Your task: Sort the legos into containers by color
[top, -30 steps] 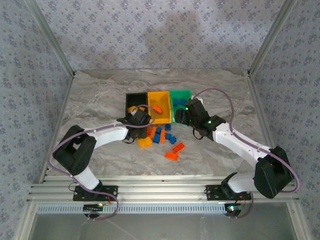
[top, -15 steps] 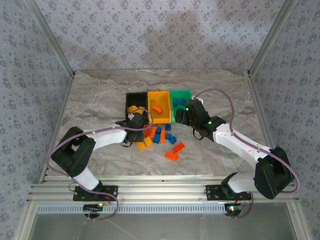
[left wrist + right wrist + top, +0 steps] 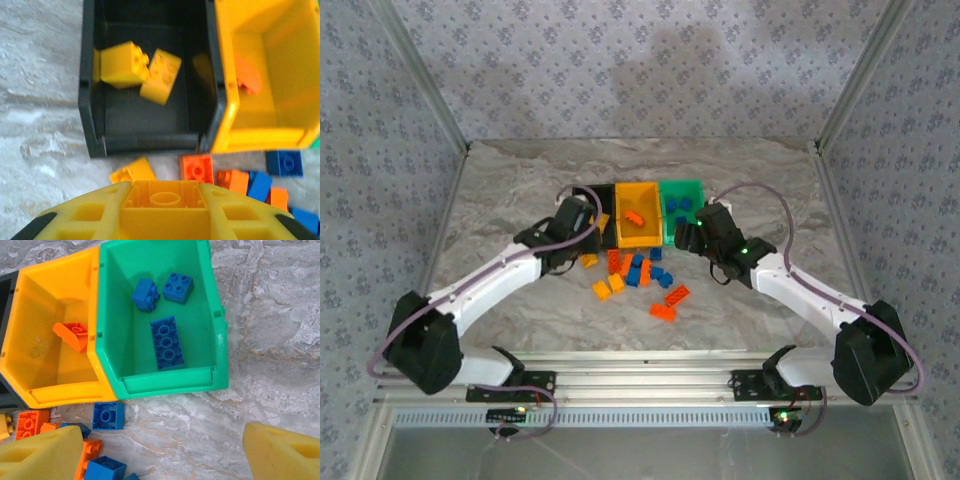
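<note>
Legos (image 3: pixel 638 272) are partly sorted; I'd judge the job under a third done. Pinched between the fingers of my left gripper (image 3: pixel 165 220) is a yellow brick (image 3: pixel 165 197), its hollow underside toward the camera. Just ahead of that gripper stands the black bin (image 3: pixel 95 110) with two yellow bricks (image 3: pixel 125 65) already inside. Joined on to the gripper's right, the yellow-orange bin (image 3: pixel 226 90) holds one red-orange brick (image 3: pixel 247 80). My right gripper (image 3: pixel 162 452) is spread wide with nothing between its fingers, and directly ahead of it the green bin (image 3: pixel 216 325) holds three blue bricks (image 3: pixel 166 342). So six are binned and one is in hand. The loose pile, a dozen or so in all three colours, lies on the desk (image 3: pixel 510 210) between the two grippers and a little to their near side.

The left wrist view lets me count inside the black bin, where from above the arm covers part of it. The right wrist view gives the blue count plainly; from above those are specks. The top view gives me the whole spread of the pile, out to two red-orange bricks (image 3: pixel 663 312) lying nearest the arm bases.
</note>
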